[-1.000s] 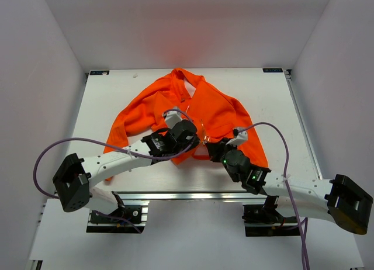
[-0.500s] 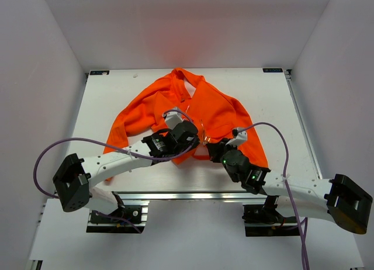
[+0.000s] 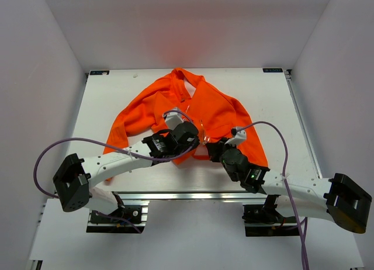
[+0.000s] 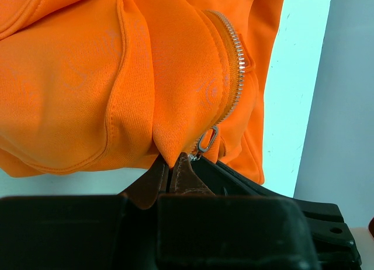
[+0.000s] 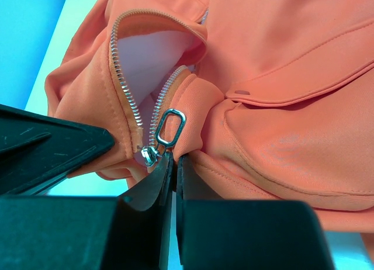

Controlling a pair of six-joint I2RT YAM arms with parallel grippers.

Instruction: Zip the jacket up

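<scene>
Nearest me, both arms are bolted at the near edge of the table. The left arm has its elbow far out to the left and its forearm reaching low and inward to the right. The right arm mirrors it, elbow far out to the right and forearm angling inward to the left. A purple cable loops off each arm. The two wrists meet nose to nose over the near middle of the table.

The left gripper is pinched fully closed on a fold of the jacket at its bottom hem, and in its wrist view the orange cloth comes to a point right between the fingers. The right gripper is likewise clamped tight on the hem, just under the zipper's slider. The two grippers sit just beside each other, the left one's dark finger filling the left of the right wrist view.

Just past the fingers, the metal pull tab stands up from the slider at the bottom of the zipper. Above the slider the two rows of teeth part and curve away, showing pale lining between them.

Beyond that, the jacket lies spread on the table with its front partly open. A sleeve trails toward me on each side, and the collar lies at the far end near the back wall.
</scene>
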